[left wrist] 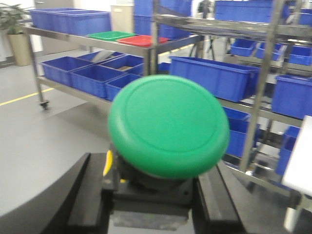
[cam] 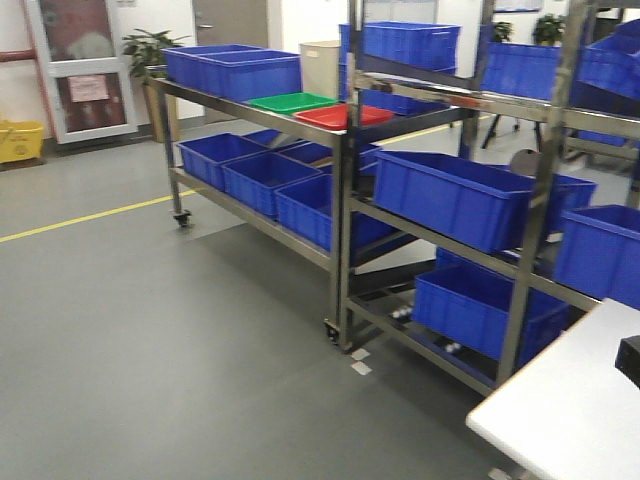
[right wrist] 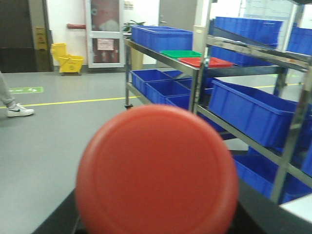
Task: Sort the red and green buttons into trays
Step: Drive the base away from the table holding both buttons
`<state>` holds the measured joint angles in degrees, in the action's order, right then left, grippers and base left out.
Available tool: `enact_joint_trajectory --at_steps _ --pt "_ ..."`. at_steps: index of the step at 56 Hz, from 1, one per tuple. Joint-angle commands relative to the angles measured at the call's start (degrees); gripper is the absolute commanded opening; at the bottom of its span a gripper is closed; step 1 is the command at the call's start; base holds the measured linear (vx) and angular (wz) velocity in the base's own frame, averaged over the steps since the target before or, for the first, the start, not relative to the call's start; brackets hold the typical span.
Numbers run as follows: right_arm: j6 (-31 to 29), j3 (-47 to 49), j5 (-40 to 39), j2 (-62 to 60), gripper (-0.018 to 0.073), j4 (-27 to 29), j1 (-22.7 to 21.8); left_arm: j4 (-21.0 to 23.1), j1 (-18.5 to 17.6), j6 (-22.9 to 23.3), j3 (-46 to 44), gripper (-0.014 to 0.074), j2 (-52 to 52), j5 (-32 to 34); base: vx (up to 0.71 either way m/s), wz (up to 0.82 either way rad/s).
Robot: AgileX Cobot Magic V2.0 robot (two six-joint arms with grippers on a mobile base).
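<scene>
Green button [left wrist: 168,126] clamped in left jaws, red button [right wrist: 156,168] clamped in right jaws; green tray [cam: 292,101] just beside red tray [cam: 342,116]; sloppy aim could drop either in wrong one.

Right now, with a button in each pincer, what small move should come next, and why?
Probably roll the base toward the rack: the green button and red button are gripped, yet the green tray and red tray sit far off on its top shelf.
</scene>
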<state>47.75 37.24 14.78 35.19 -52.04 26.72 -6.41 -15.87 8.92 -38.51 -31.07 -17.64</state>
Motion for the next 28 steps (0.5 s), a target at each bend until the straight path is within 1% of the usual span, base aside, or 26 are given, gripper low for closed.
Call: enact_joint_trajectory --at_steps 1,28 --pt "-0.3 2.2 -3.0 0.2 -0.0009 -1.3 0.0 0.4 -0.4 0.1 -2.1 -0.0006 0.0 4.9 0.09 0.35" --pt "-0.3 2.2 -2.8 0.2 -0.0009 -1.3 0.0 0.4 -0.4 0.1 -2.1 -0.0006 0.0 4.9 0.13 0.34"
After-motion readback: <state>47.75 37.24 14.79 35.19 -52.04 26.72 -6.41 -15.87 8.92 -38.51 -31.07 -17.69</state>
